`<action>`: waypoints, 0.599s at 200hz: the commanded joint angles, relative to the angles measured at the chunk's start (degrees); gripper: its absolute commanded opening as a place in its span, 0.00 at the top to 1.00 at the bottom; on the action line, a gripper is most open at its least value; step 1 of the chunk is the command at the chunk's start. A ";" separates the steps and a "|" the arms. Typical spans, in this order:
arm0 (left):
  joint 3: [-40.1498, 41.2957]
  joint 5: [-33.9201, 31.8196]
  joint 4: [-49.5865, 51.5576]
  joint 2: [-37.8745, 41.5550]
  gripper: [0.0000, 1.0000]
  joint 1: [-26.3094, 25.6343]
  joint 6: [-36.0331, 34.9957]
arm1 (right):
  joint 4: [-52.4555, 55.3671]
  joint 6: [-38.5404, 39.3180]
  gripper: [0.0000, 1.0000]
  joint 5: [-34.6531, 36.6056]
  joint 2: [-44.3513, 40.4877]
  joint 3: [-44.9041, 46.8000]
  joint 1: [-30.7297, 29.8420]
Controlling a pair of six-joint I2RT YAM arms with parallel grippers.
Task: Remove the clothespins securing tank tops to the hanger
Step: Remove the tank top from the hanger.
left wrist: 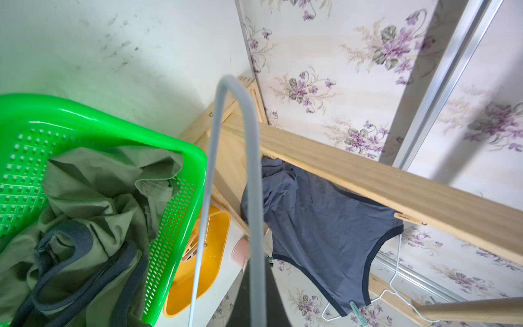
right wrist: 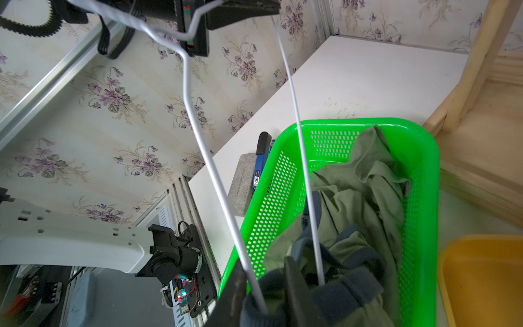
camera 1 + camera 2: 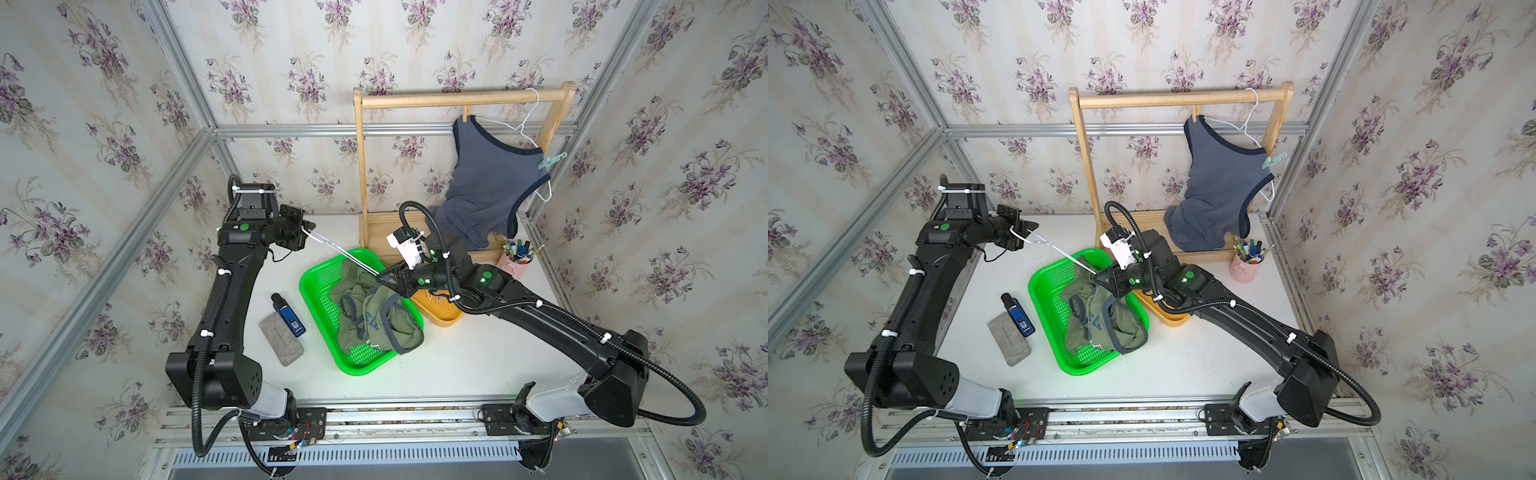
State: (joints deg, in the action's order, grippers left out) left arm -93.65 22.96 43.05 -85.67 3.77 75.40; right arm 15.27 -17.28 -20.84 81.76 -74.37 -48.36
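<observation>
Both arms, left arm (image 3: 237,299) and right arm (image 3: 552,328), are glossy black with white base housings (image 3: 272,401), ribbed black hoses (image 3: 197,399), white zip ties (image 3: 225,272), green round lights (image 3: 244,227).

Ahead of the right gripper (image 3: 381,280) jaws, a white wire hanger (image 2: 209,158) runs straight out from between them. Under the jaws an olive-green tank top (image 3: 374,320) fills the green perforated plastic basket (image 3: 316,291); a pale wooden rack (image 3: 361,174) and yellow plastic tray (image 3: 436,316) crowd one side. Bare white tabletop (image 2: 368,73) past the basket's far rim is free.
</observation>
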 commanded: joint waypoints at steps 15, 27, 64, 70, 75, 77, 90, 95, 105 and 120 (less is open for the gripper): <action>-0.66 2.88 -1.22 1.06 1.00 4.18 -0.38 | 1.45 1.53 0.76 0.70 -0.80 1.74 0.10; -0.43 3.61 -1.22 1.35 1.00 5.46 -0.82 | 1.68 1.59 0.76 0.63 -1.07 2.49 0.20; 1.67 4.43 -1.00 3.56 1.00 9.27 -1.97 | 2.72 1.69 0.80 -0.25 -2.16 5.07 0.20; 1.87 4.58 -1.06 3.81 1.00 9.83 -2.39 | 2.82 1.55 0.81 -0.25 -2.44 5.77 0.19; 2.10 4.76 -0.96 3.92 1.00 10.20 -2.79 | 2.74 1.42 0.81 -0.33 -2.68 6.38 0.19; 2.14 4.84 -0.99 3.93 1.00 10.38 -2.97 | 2.70 1.38 0.81 -0.36 -2.75 6.59 0.19; 2.67 5.63 -0.70 4.04 1.00 11.31 -3.52 | 2.13 1.03 0.81 -0.84 -3.13 8.49 0.20; 2.91 5.73 -0.68 4.04 1.00 11.55 -3.79 | 1.95 0.89 0.81 -1.07 -3.22 9.05 0.19; 3.26 5.95 -0.53 4.03 1.00 12.10 -4.28 | 1.53 0.56 0.81 -1.39 -3.35 9.83 0.25; 3.61 6.04 -0.12 4.08 1.00 12.89 -4.94 | 0.59 -0.01 0.81 -1.57 -3.45 10.94 0.19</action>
State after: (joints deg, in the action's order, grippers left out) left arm -90.39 27.31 42.92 -81.78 15.64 71.77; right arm 17.80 -16.34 -21.28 78.76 -64.53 -48.18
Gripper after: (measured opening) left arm 0.049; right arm 0.184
